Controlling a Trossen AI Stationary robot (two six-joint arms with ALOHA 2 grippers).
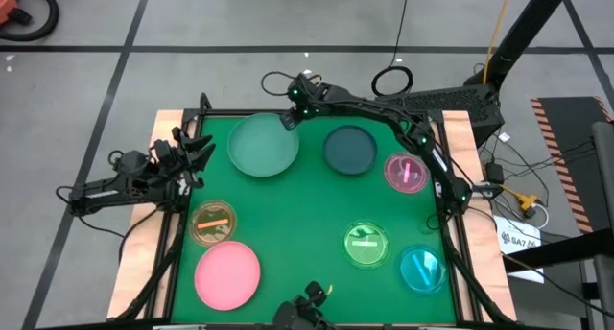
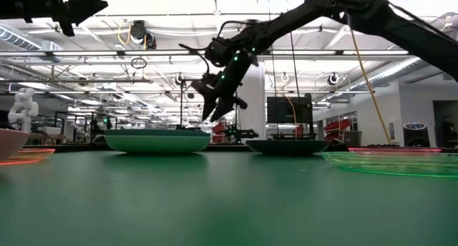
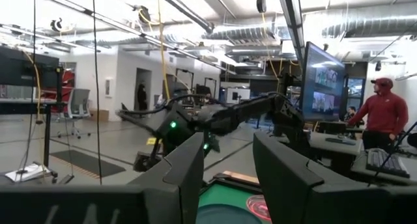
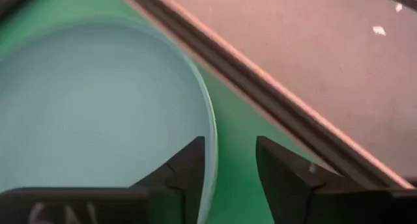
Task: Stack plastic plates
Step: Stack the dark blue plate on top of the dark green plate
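A large grey-teal plate [image 1: 261, 145] lies at the table's far left. In the low view [image 2: 157, 134] it rests inside a light green plate [image 2: 157, 144]. My right gripper [image 1: 289, 122] is open and hangs just above this plate's far right rim [image 4: 210, 129], one finger on each side, clear of it [image 2: 215, 110]. A dark teal plate [image 1: 349, 150], magenta [image 1: 406, 173], green [image 1: 366, 244], cyan [image 1: 420, 269], amber [image 1: 213, 223] and pink [image 1: 227, 274] plates lie singly on the table. My left gripper [image 1: 197, 157] is open and empty at the table's left edge, raised high.
A dark raised frame [image 4: 260, 81] borders the green table top [image 1: 297, 215] close behind the grey-teal plate. The middle of the table is bare green. A person in a red top [image 3: 384, 113] stands in the room beyond the table.
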